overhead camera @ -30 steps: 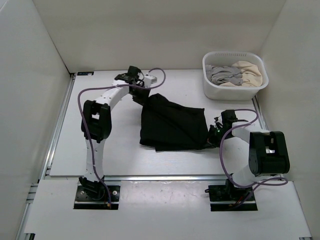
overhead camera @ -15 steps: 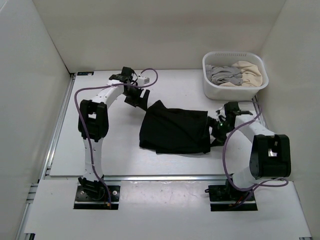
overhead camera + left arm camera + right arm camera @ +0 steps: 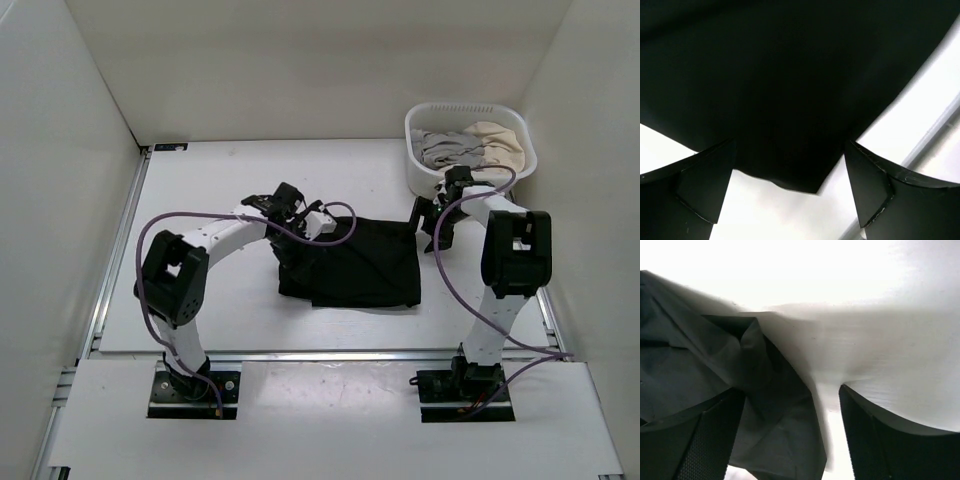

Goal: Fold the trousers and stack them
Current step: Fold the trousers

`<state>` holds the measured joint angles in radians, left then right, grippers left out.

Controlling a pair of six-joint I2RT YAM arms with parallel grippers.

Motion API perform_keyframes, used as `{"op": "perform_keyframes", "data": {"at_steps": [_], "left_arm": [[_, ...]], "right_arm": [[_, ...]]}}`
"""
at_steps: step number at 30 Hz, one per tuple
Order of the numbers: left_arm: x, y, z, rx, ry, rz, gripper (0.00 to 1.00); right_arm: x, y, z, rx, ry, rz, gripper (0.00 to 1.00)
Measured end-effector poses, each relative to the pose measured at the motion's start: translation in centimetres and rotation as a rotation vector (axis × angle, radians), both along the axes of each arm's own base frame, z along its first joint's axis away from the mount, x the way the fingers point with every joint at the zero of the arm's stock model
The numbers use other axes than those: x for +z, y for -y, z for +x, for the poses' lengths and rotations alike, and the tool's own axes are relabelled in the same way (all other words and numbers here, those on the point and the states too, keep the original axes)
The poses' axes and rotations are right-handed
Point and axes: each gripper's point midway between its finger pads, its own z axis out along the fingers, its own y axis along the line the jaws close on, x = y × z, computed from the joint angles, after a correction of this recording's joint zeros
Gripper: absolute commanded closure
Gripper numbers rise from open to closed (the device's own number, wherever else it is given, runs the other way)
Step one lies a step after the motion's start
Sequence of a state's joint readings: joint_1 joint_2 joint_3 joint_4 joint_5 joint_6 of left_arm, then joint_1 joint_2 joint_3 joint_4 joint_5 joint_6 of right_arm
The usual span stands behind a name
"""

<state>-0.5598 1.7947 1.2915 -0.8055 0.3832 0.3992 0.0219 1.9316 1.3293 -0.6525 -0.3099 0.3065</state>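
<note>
While both jaws stand wide, trousers (image 3: 365,270) lie folded — ungripped.

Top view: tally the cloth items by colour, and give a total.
Black trousers: 1
Grey garment, in the basket: 1
Beige garment, in the basket: 1
Total: 3

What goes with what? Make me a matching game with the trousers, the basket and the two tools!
1 trousers
2 basket
3 left tool
4 right tool

A open, beside the basket
B black, folded
C white, holding grey and beige clothes
D open, over the trousers

Pairs: 1-B, 2-C, 3-D, 4-A
</note>
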Motion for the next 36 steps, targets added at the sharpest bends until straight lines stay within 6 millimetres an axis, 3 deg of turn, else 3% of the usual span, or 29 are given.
{"op": "perform_keyframes", "data": {"at_steps": [4,5,6,8,10,16,21,24,26,27,28,30,31,34,36], "left_arm": [[-2.0,-0.3,0.8,0.027,-0.008,0.013,0.20],[-2.6,-0.5,0.7,0.031,-0.016,0.022,0.25],[-3.2,-0.6,0.5,0.031,-0.023,0.030,0.31],[-4.1,-0.8,-0.2,0.025,-0.040,0.049,0.43],[-4.3,-0.8,-0.4,0.019,-0.034,0.051,0.43],[-4.3,-1.1,-1.3,0.007,-0.009,0.049,0.44],[-4.4,-1.3,-2.8,-0.020,-0.009,0.061,0.42],[-4.3,-1.2,-3.1,-0.031,-0.007,0.066,0.30],[-4.2,-1.1,-3.4,-0.041,-0.010,0.065,0.24],[-4.1,-1.1,-3.5,-0.045,-0.012,0.065,0.15],[-4.0,-1.0,-3.8,-0.049,-0.022,0.062,0.13],[-3.8,-1.1,-4.4,-0.066,-0.036,0.061,0.08],[-3.7,-1.2,-4.8,-0.074,-0.051,0.061,0.07],[-2.3,-1.1,-5.0,-0.087,-0.083,0.043,0.03],[0.3,-0.3,-3.1,-0.065,-0.065,-0.017,0.00]], "right_arm": [[-0.6,0.0,0.3,-0.026,-0.007,-0.011,0.39],[-0.8,-0.2,0.6,-0.036,-0.004,-0.010,0.57],[-0.9,-0.4,0.8,-0.050,-0.002,-0.007,0.69],[-1.1,-0.7,1.4,-0.072,0.004,-0.004,0.87],[-1.4,-1.1,2.1,-0.114,0.010,0.001,0.99],[-1.6,-2.0,3.3,-0.288,0.065,-0.027,1.00],[0.6,-3.0,5.4,-0.412,0.152,-0.058,1.00],[1.2,-3.6,6.3,-0.471,0.182,-0.072,1.00],[1.1,-3.6,6.3,-0.503,0.186,-0.093,0.85],[1.0,-3.7,6.3,-0.516,0.185,-0.100,0.74],[1.0,-3.6,6.3,-0.526,0.186,-0.111,0.60],[1.0,-3.3,6.4,-0.543,0.190,-0.121,0.43],[1.0,-3.2,6.4,-0.544,0.192,-0.125,0.27],[1.0,-3.1,6.3,-0.522,0.197,-0.145,0.17],[1.5,-3.1,6.1,-0.481,0.202,-0.172,0.09]]}}
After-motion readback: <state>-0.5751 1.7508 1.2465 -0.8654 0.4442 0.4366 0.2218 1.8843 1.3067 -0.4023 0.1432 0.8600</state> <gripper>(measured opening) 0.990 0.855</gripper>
